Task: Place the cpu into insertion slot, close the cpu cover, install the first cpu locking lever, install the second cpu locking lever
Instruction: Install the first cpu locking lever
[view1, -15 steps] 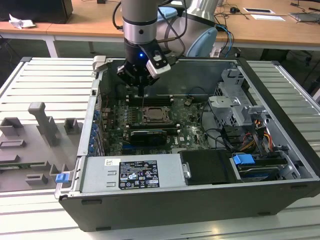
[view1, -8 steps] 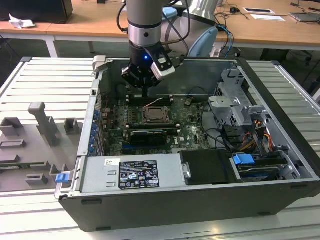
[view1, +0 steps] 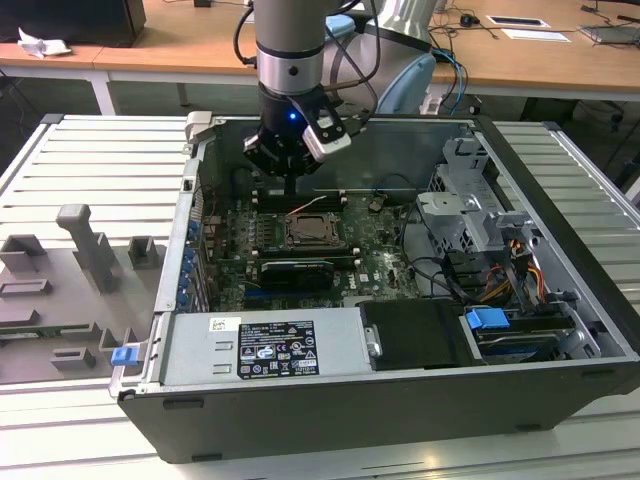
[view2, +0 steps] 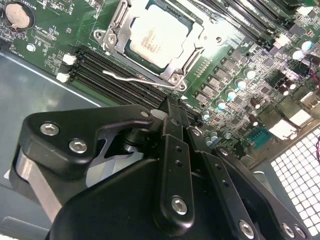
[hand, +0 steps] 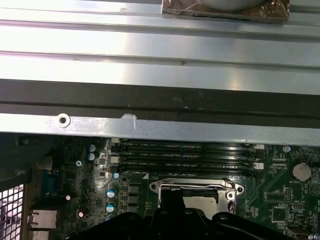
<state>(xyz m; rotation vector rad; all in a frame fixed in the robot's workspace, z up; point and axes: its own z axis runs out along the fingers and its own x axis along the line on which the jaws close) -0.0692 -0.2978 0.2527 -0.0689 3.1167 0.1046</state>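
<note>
Jaws closed, empty, poised just above the cpu (view2: 159, 36), seated under its cpu cover (view2: 176, 65).

Grey slatted metal workbench (view1: 90, 160), 2 wooden desks (view1: 540, 55) behind, white table legs (view1: 103, 95), even indoor light

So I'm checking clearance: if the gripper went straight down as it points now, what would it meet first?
Probably the memory slots or the lever beside the cpu cover, not the cpu; depth under the gripper is unclear.
</note>
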